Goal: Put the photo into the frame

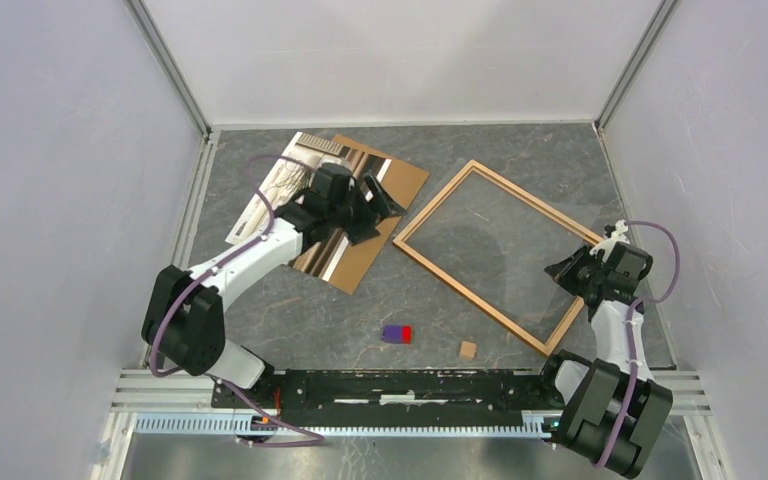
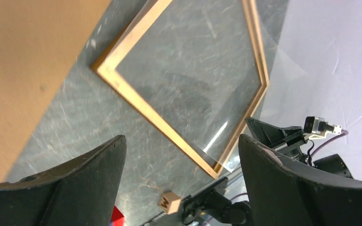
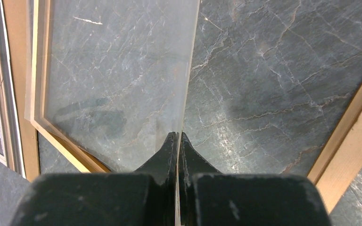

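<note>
Photo is lying at about ten o'clock on the counter, overlapping the brown backing board; which of the two is lying on top is hard to tell. The frame is lying flat toward three o'clock, well apart from the photo.

The left pincer is hovering over the board with its jaws spread wide and nothing between them. The right pincer is sitting at the frame's four o'clock corner, pinching fully closed on the edge of a clear sheet that seems to be tilting up off the moulding on that side.

The step in hand is probably getting hold of the photo. The left pincer should be taking it by its white edge, clear of the board, so that only one layer is coming up. A glossy print is likely to be slipping and bending, so a low, slow carry toward three o'clock would be helping. The right pincer should be keeping the sheet out of the opening.
</note>
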`<state>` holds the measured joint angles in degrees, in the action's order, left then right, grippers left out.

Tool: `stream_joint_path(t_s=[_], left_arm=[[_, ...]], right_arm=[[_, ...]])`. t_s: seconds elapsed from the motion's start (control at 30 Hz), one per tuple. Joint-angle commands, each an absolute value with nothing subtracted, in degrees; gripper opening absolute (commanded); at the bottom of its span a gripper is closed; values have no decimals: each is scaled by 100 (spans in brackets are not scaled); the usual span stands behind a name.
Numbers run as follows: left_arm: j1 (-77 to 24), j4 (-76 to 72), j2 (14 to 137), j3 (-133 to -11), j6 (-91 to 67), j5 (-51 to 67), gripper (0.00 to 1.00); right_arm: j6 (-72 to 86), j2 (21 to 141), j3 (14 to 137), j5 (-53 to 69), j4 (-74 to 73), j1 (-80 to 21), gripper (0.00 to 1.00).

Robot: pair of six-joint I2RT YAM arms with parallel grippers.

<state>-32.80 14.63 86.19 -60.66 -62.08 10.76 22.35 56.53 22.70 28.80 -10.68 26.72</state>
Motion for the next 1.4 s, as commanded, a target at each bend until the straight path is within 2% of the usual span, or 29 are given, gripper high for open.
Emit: stream_joint_path(t_s=[0.0,0.2,0.3,1.37], left_arm=[[-2961,1506,8268,-6640,-4351,1632,95],[-2808,726,8285,-6566,-3866,2477,98],[-2760,784,8460,-6698,-3705,2732,99],[-2614,699,8672,-6451,-3695,2810,100]], right_arm=[[2148,5348,2249,2559,-1289,2663,0],[2148,5124,1886,2566,-1063,2705,0],[2111,5003,1819,2487,-1083,2763,0],[1602,5026,1956,2315,-1712,3044,0]])
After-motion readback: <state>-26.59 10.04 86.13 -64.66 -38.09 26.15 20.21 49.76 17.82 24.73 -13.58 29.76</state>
